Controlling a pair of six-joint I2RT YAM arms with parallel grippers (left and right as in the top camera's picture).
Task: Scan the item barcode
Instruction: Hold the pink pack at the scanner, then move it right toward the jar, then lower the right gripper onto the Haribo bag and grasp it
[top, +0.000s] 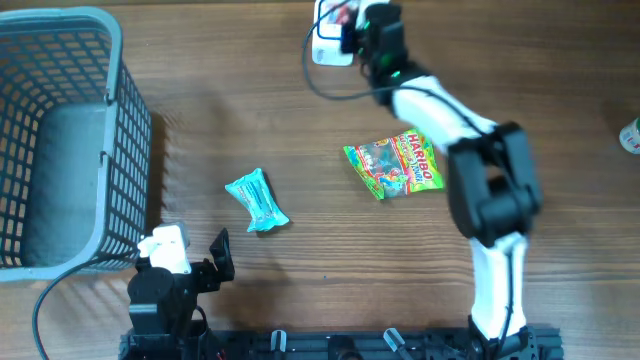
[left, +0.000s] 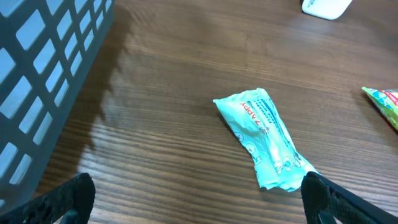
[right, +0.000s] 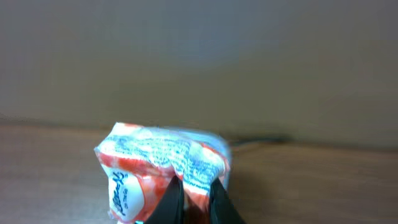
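I have the right gripper (right: 194, 186) clamped on the red-and-white packet (right: 163, 163), held at the white scanner (top: 326, 47), I reckon to show its barcode; left gripper (left: 199, 196) waits, fingers apart, near the teal packet (left: 264, 140)

Print on the red-and-white packet (right: 155, 162) seems blurred.

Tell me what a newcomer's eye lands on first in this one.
The right pincer, reaching to the table's far edge, is shut on a red-and-white packet beside a white corded device. Mid-table lie a bright Haribo bag and a teal packet, the latter just ahead of the wide-open left pincer. A big grey basket fills the left side.
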